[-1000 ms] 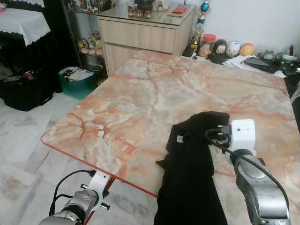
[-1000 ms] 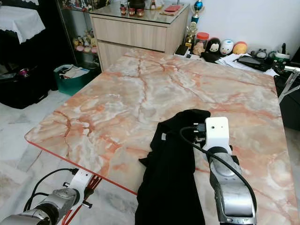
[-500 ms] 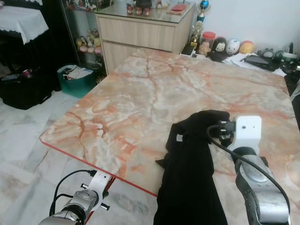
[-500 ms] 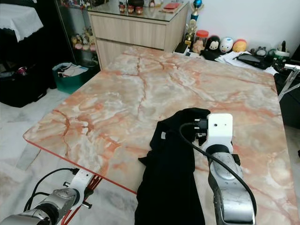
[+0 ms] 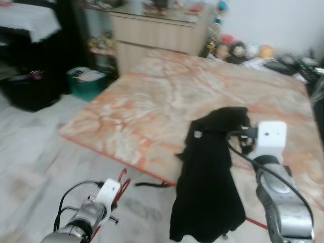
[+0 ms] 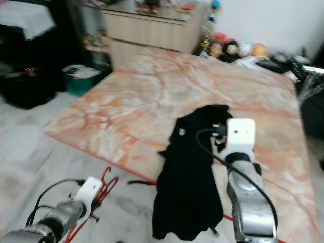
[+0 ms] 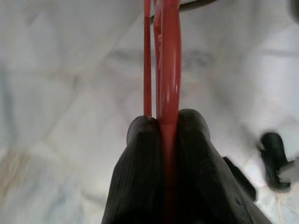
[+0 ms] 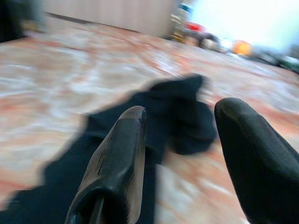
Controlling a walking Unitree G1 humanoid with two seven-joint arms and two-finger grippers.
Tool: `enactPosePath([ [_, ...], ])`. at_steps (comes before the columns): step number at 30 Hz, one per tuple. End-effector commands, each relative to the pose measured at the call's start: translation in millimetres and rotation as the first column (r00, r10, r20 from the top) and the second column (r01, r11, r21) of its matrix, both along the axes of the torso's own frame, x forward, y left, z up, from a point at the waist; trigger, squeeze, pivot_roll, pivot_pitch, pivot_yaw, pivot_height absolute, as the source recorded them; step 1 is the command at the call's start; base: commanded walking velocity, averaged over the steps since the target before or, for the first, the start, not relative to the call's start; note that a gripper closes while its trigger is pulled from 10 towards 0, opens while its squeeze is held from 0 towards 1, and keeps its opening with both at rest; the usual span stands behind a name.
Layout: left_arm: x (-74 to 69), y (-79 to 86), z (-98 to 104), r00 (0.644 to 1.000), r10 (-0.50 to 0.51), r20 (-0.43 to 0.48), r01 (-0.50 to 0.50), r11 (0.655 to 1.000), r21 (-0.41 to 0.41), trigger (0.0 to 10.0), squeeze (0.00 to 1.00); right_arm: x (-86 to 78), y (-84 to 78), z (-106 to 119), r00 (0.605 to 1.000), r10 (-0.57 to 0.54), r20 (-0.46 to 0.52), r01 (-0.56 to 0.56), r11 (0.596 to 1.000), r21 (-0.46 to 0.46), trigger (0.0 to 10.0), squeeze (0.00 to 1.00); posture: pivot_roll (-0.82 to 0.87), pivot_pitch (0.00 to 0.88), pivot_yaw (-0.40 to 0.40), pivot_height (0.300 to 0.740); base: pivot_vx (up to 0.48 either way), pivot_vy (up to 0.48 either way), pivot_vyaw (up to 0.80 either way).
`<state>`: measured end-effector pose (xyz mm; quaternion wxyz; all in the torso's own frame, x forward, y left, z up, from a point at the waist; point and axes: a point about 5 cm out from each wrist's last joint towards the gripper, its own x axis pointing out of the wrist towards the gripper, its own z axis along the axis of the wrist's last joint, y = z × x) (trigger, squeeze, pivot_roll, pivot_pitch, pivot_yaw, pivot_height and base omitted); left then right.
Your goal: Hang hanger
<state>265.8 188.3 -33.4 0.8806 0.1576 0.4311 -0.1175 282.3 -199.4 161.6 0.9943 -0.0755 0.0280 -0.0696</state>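
A red hanger (image 7: 169,56) is clamped between the fingers of my left gripper (image 7: 169,122), at about table-top height over the floor in front of the table; its hook (image 5: 121,178) pokes out past the wrist. A black garment (image 5: 210,172) lies bunched on the marble table (image 5: 167,96) and drapes over the near edge. My right gripper (image 8: 180,116) hovers open well above the table, near the bunched top of the garment (image 8: 177,107), with nothing between its fingers. The head views are blurred.
A wooden cabinet (image 5: 157,30) stands beyond the table's far left corner. A teal bin (image 5: 86,81) and a black bag (image 5: 30,91) sit on the white marble floor at left. Small toys and papers (image 5: 243,50) line the table's far edge.
The whole picture has shifted and blurred, so the camera moved; more floor and the garment's lower hem now show. The hanger's hook has come into sight. The right gripper stays by the garment's top.
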Motion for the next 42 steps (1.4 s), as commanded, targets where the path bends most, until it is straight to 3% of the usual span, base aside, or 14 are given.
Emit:
enactPosePath([
  [1, -4.1, -0.3, -3.4, 1.000, 0.001, -0.024, -0.001, 1.000, 0.000, 10.0, 0.00, -2.7, -5.7, -7.2, 1.000, -0.024, -0.020, 0.024, 1.000, 0.006, 10.0, 0.00, -0.13, 0.000, -0.014, 0.740, -0.289, 0.000, 0.00],
  [10, -4.3, 0.3, -3.5, 1.000, 0.004, -0.025, -0.004, 1.000, 0.003, 10.0, 0.00, 8.5, -18.1, -14.3, 0.997, -0.075, -0.028, 0.075, 0.997, 0.000, 10.0, 0.00, -0.13, 0.000, -0.007, 0.740, -0.288, 0.000, 0.00],
  [24, -7.1, -0.3, -6.0, 0.999, 0.035, -0.023, -0.035, 0.999, 0.000, 10.0, 0.00, 35.2, -38.0, -71.8, 0.971, -0.133, -0.197, 0.136, 0.991, 0.005, 10.0, 0.00, -0.11, 0.000, -0.019, 0.740, -0.287, 0.000, 0.00],
  [31, -7.6, -0.3, -6.4, 0.999, 0.044, -0.022, -0.044, 0.999, -0.001, 10.0, 0.00, 40.7, -40.1, -82.8, 0.971, -0.137, -0.195, 0.145, 0.989, 0.030, 10.0, 0.00, -0.10, 0.000, -0.023, 0.740, -0.287, 0.000, 0.00],
  [32, -7.6, -0.3, -6.4, 0.999, 0.043, -0.023, -0.044, 0.999, -0.001, 10.0, 0.00, 39.5, -40.1, -90.8, 0.964, -0.137, -0.228, 0.151, 0.987, 0.046, 10.0, 0.00, -0.10, 0.000, -0.023, 0.740, -0.289, 0.000, 0.00],
  [36, -7.0, -1.2, -6.1, 0.999, 0.037, -0.022, -0.037, 0.999, 0.007, 10.0, 0.00, 23.9, -33.3, -138.7, 0.869, -0.106, -0.483, 0.183, 0.977, 0.114, 10.0, 0.00, -0.11, 0.000, -0.019, 0.740, -0.065, 0.000, 0.00],
  [39, -6.6, -0.8, -6.0, 0.998, 0.055, -0.016, -0.054, 0.998, 0.020, 10.0, 0.00, 16.7, -24.7, -154.4, 0.821, -0.055, -0.569, 0.131, 0.987, 0.092, 10.0, 0.00, -0.10, 0.000, -0.027, 0.740, 0.000, 0.000, 0.00],
  [40, -7.0, -0.6, -6.3, 0.998, 0.065, -0.013, -0.065, 0.998, 0.024, 10.0, 0.00, 12.0, -20.9, -161.6, 0.801, -0.039, -0.597, 0.142, 0.982, 0.125, 10.0, 0.00, -0.10, 0.000, -0.029, 0.740, 0.000, 0.000, 0.00],
  [41, -7.0, -0.6, -6.3, 0.998, 0.065, -0.013, -0.065, 0.998, 0.024, 10.0, 0.00, 12.0, -20.9, -161.6, 0.801, -0.039, -0.597, 0.142, 0.982, 0.125, 10.0, 0.00, -0.10, 0.000, -0.029, 0.740, 0.000, 0.000, 0.00],
  [42, -8.2, 0.0, -7.4, 0.995, 0.097, -0.011, -0.097, 0.995, 0.025, 10.0, 0.00, -0.5, -15.9, -176.4, 0.750, -0.017, -0.662, 0.135, 0.983, 0.127, 10.0, 0.00, -0.09, 0.000, -0.033, 0.740, 0.000, 0.000, 0.00],
])
